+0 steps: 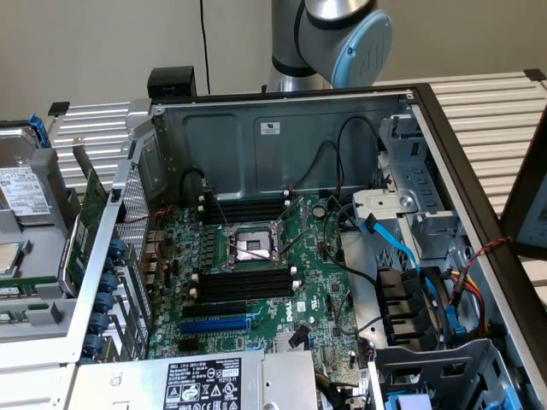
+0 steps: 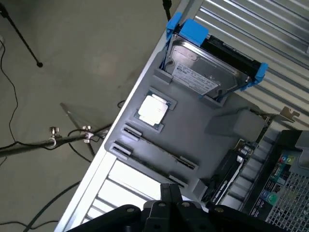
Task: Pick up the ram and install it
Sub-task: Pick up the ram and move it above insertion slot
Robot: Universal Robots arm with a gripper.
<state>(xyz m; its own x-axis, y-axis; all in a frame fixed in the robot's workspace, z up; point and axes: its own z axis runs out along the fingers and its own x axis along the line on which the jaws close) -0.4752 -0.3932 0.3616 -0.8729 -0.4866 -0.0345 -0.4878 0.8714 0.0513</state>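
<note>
Exterior view, read from its left to its right: the grey parts tray (image 1: 34,333) comes first, with a hard drive (image 1: 24,192) laid on it. At the tray's edge nearest the computer case (image 1: 282,128) a green expansion card (image 1: 90,209) stands on edge. Beyond the tray, inside the case, the motherboard (image 1: 256,282) lies flat, and no stick is seen in its long black memory slots (image 1: 244,286). The arm (image 1: 329,38) rises behind the case, well apart from the tray.

In the wrist view the tray is looked down upon. The ram (image 2: 159,149) is judged to be the thin long strip standing on edge in the tray's slotted holder (image 2: 121,150), just beside the processor (image 2: 153,108) — its colour and chips cannot be made out from this angle. The gripper (image 2: 170,191) hovers near the tray's rim on the holder's side, its fingers pressed together with nothing between them; the ram is not touched.

A light, stiff, brittle stick is to be expected — a thin board with no give. It is best taken by its two flat faces near the middle of the upper edge, so that it hangs level. The contact edge is best left alone, and the board could be cracked by twisting.
</note>
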